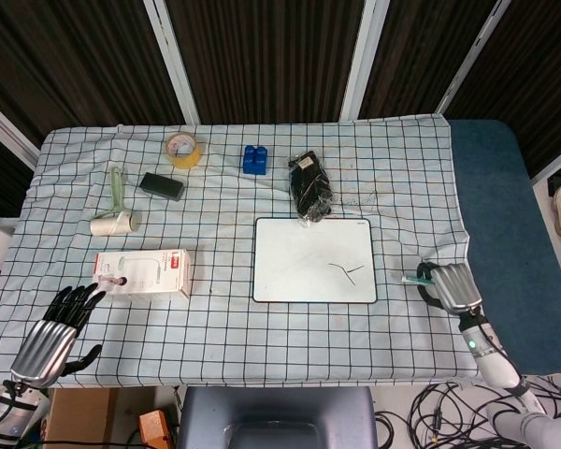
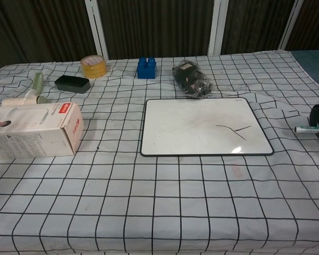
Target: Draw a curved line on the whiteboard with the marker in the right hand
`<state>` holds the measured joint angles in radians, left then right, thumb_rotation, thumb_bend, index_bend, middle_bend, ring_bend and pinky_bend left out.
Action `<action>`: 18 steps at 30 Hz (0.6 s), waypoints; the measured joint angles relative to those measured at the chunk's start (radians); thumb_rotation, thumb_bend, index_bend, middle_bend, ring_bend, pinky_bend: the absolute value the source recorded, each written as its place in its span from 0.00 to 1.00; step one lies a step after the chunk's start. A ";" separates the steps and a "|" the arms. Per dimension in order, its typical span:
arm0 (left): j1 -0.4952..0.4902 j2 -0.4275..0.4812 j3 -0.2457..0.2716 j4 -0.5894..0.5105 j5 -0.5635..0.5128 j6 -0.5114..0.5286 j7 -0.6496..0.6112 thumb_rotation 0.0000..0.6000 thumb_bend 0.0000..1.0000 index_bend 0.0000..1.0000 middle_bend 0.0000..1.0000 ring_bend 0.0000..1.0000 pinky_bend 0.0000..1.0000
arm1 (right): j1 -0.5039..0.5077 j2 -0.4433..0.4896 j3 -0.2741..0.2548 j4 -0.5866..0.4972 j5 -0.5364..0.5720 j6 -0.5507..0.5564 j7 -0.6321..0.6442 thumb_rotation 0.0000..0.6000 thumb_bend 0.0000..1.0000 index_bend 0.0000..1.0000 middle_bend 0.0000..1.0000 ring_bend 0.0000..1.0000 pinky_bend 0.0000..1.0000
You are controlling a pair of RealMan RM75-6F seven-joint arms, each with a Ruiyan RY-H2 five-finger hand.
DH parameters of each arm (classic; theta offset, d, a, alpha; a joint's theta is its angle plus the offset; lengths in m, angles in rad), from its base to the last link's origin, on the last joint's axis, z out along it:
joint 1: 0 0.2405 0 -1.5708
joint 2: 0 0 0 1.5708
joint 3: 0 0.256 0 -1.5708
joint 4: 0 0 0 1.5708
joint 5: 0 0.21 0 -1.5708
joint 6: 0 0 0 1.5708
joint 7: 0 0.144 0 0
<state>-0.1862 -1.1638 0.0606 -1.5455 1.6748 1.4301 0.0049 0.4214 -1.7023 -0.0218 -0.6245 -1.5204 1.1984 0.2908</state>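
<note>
Green-tipped marker (image 1: 413, 279) | light, stiff, slippery | being released by right hand (image 1: 453, 287) fingers | off whiteboard (image 1: 314, 259), near surface's right edge

No text is readable; the print on the white box (image 2: 32, 130) is too small.

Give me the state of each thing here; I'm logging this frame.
Whiteboard: flat on the table, dark forked mark near its right side.
Marker: being released by the right hand, off the board.
Right hand: releasing the marker, right of the board.
Left hand: holds nothing, fingers apart.
Box: lying on its side.
Tape: lying flat.
</note>
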 measured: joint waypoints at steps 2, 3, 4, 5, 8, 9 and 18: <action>0.000 -0.001 0.000 0.002 0.000 0.000 -0.002 1.00 0.30 0.00 0.00 0.00 0.00 | -0.002 0.002 -0.007 0.000 -0.003 -0.018 -0.008 1.00 0.36 0.15 0.31 0.30 0.56; 0.000 -0.002 0.000 0.002 0.000 0.000 -0.001 1.00 0.30 0.00 0.00 0.00 0.00 | -0.004 0.006 -0.010 -0.005 -0.005 -0.025 -0.014 1.00 0.36 0.09 0.29 0.28 0.56; -0.001 -0.002 0.000 0.002 0.001 -0.001 0.000 1.00 0.30 0.00 0.00 0.00 0.00 | -0.006 0.010 -0.013 -0.011 -0.006 -0.026 -0.015 1.00 0.36 0.05 0.27 0.27 0.55; -0.001 -0.002 0.001 0.002 0.002 -0.002 0.000 1.00 0.30 0.00 0.00 0.00 0.00 | -0.008 0.015 -0.015 -0.020 -0.008 -0.027 -0.016 1.00 0.36 0.02 0.25 0.26 0.55; 0.001 -0.002 0.003 0.001 0.005 0.002 0.001 1.00 0.30 0.00 0.00 0.00 0.00 | -0.018 0.038 -0.019 -0.062 -0.015 -0.011 -0.013 1.00 0.36 0.00 0.22 0.24 0.53; 0.002 -0.002 0.003 0.001 0.006 0.004 0.001 1.00 0.30 0.00 0.00 0.00 0.00 | -0.024 0.050 -0.019 -0.084 -0.019 0.005 -0.011 1.00 0.36 0.00 0.22 0.23 0.53; 0.016 0.003 -0.002 0.000 0.002 0.030 0.001 1.00 0.30 0.00 0.00 0.00 0.00 | -0.127 0.214 -0.022 -0.400 -0.046 0.269 -0.119 1.00 0.33 0.00 0.00 0.01 0.18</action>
<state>-0.1704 -1.1608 0.0590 -1.5454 1.6767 1.4601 0.0055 0.2944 -1.4883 -0.0439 -1.0248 -1.5660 1.4673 0.1719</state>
